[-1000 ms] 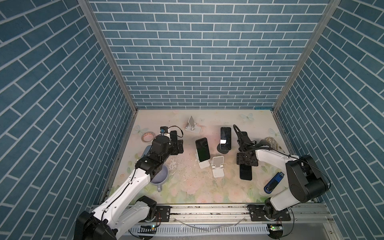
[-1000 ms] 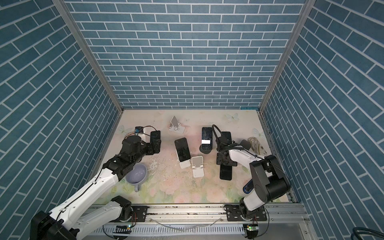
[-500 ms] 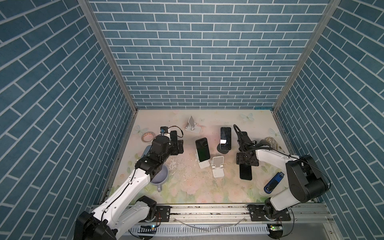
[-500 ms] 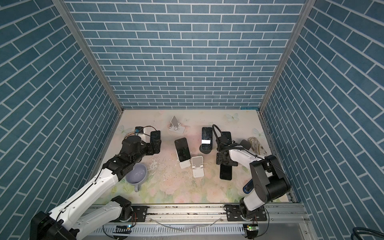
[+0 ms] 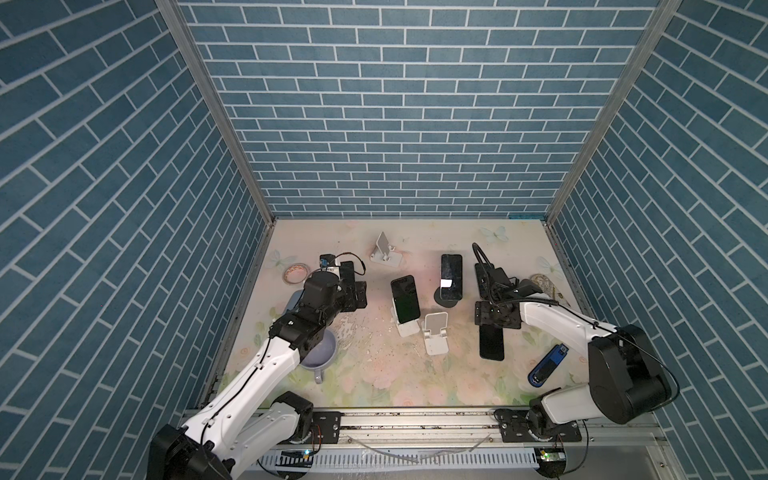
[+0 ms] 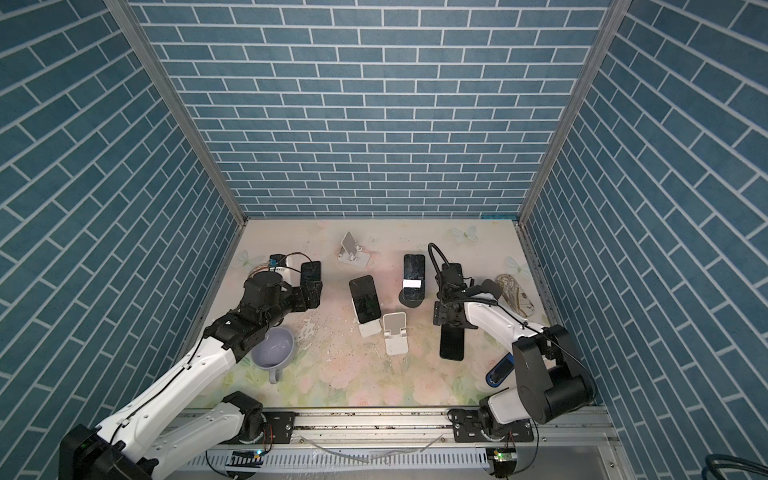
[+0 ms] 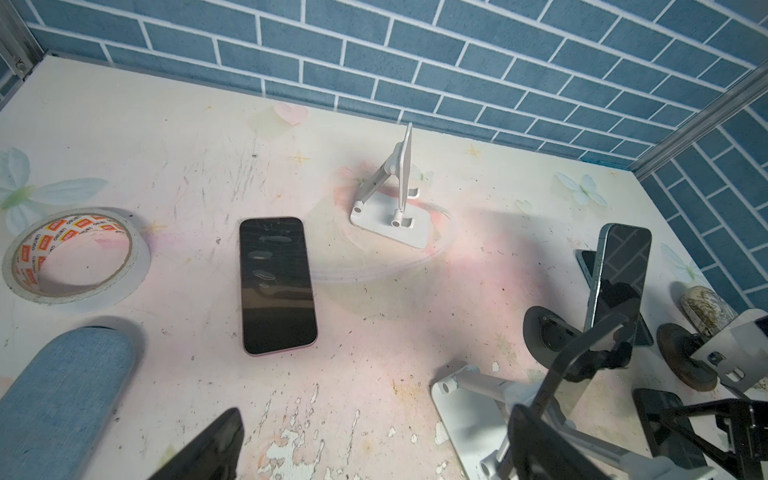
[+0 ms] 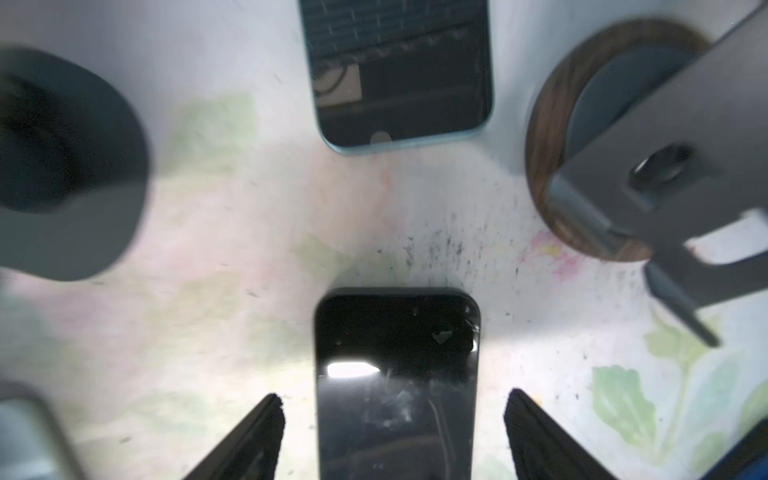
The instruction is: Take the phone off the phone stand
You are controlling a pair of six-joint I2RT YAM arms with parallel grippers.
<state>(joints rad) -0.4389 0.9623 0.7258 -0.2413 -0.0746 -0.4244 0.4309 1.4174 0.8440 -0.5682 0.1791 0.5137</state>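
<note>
Phone (image 5: pixel 491 345): black handset, lying flat on the tabletop (image 5: pixel 374 374) and off every stand, directly under the right arm's wrist in both top views
Right end effector (image 8: pixel 394 397): fingers spread, with a strip of bare tabletop showing on each side of the handset in the right wrist view; they have eased apart over the last second, so the grip has just been let go
Right arm: has begun to rise over the last second; not only the fingers have moved
Meaning for the task: this handset looks delivered and the release seems finished; a straight lift clear would avoid a fingertip dragging it
Left end effector (image 7: pixel 380 419): spread wide and empty, hovering short of a pink-edged phone (image 7: pixel 276 286) that lies flat
Still mounted: a green-screened phone (image 5: pixel 404 298) leans on a white stand (image 5: pixel 406 329), and a dark phone (image 5: pixel 451 276) on a round black stand (image 5: pixel 444 298), so more removals may remain
Empty: a white folding stand (image 5: pixel 435 338) just beside them
</note>
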